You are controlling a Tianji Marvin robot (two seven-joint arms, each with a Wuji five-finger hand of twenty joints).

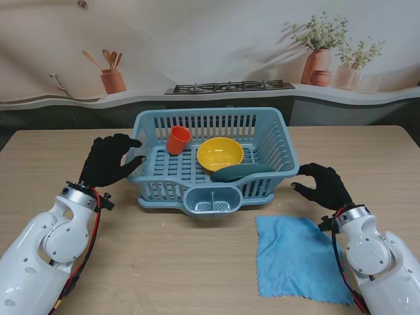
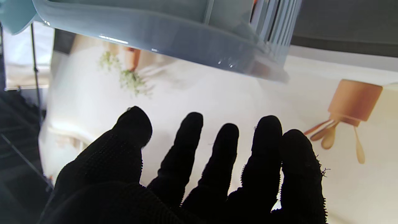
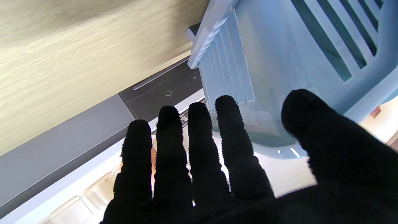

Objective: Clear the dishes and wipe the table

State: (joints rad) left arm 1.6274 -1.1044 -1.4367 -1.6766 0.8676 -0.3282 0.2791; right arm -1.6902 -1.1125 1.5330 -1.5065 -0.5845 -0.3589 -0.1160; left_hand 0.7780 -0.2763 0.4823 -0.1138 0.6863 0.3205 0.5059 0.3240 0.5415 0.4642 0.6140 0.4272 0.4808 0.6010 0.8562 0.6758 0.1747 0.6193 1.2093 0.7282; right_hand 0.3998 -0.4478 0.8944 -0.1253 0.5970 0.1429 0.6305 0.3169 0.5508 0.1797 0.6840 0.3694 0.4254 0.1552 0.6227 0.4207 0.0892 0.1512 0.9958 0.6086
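A light blue dish basket (image 1: 275, 125) stands in the middle of the table. In it are an orange cup (image 1: 178, 140), a yellow bowl (image 1: 220, 153) and a dark green plate (image 1: 241, 173) leaning at the front right. My left hand (image 1: 110, 159), in a black glove, is open with its fingertips against the basket's left rim (image 2: 161, 28). My right hand (image 1: 323, 184) is open beside the basket's right wall (image 3: 279, 59), a little apart from it. A blue cloth (image 1: 298, 258) lies flat on the table in front of the right hand.
The wooden table (image 1: 197, 262) runs wide on both sides of the basket. A utensil cup (image 1: 210, 201) juts from the basket's front. Behind the table is a printed kitchen backdrop with a stove and pots.
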